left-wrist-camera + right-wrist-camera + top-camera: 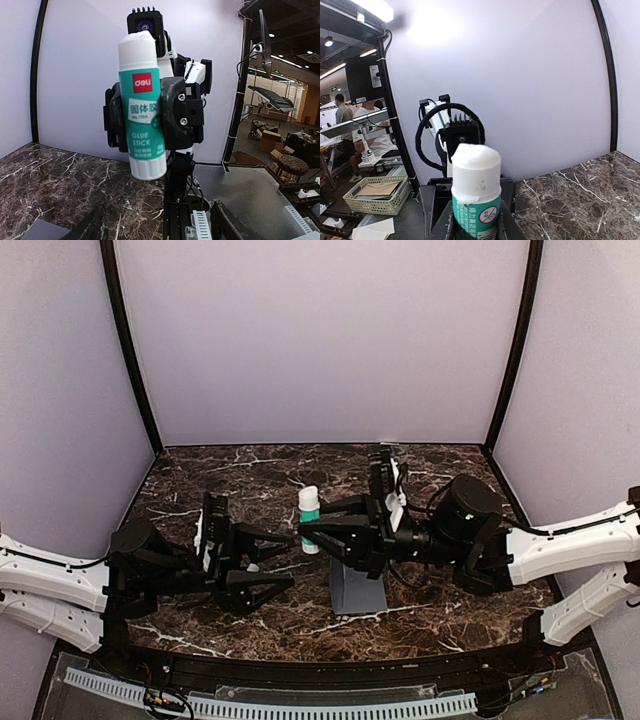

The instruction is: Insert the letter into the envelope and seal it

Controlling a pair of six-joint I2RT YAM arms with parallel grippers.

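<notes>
While the right claw (312, 536) pinches the glue stick (309, 508), the envelope (357, 595) lies beneath it, partly hidden; left claw (272, 560) spread.

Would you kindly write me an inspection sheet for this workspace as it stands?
Surface: dark brown marble-patterned table top.
Job's things: flat blue-grey paper envelope lies on the table under the right arm; tan letter not seen.
Clutter: nothing seen.
Grippers: right gripper shut on an upright white-and-green glue stick, held above the table; left gripper open, empty, facing it.
Cables: black looped cable by the left wrist camera.
Surroundings: plain pale lilac walls; office beyond.
</notes>
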